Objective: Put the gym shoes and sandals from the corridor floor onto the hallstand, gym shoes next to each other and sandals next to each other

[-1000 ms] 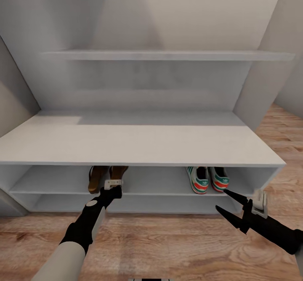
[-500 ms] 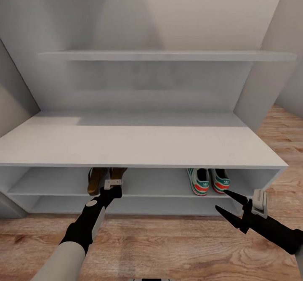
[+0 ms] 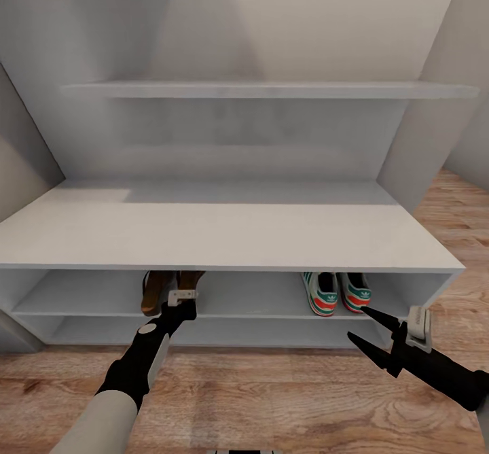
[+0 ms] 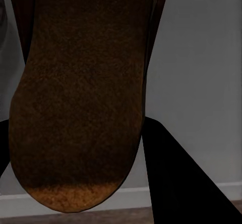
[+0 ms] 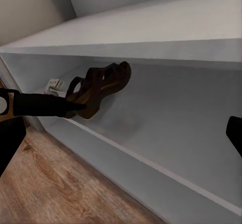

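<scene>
The pale grey hallstand (image 3: 224,236) stands in front of me. On its upper shelf tier two gym shoes (image 3: 337,291) sit side by side at the right, heels toward me. At the left are two brown sandals (image 3: 155,291). My left gripper (image 3: 182,300) is shut on the heel of the right-hand sandal (image 4: 80,93), its dark fingers (image 4: 176,178) on either side of the tan sole. In the right wrist view that sandal (image 5: 103,85) is tilted, toe raised over the shelf. My right gripper (image 3: 357,323) hangs open in front of the gym shoes, holding nothing.
Brown plank corridor floor (image 3: 272,399) runs along the rack's front and on the right. A higher wall shelf (image 3: 265,89) hangs above the flat top. The lower shelf tier (image 3: 272,332) sits just above the floor. Grey walls close in on both sides.
The head view shifted very slightly a second ago. Both arms, the sandals and the gym shoes have stayed in place.
</scene>
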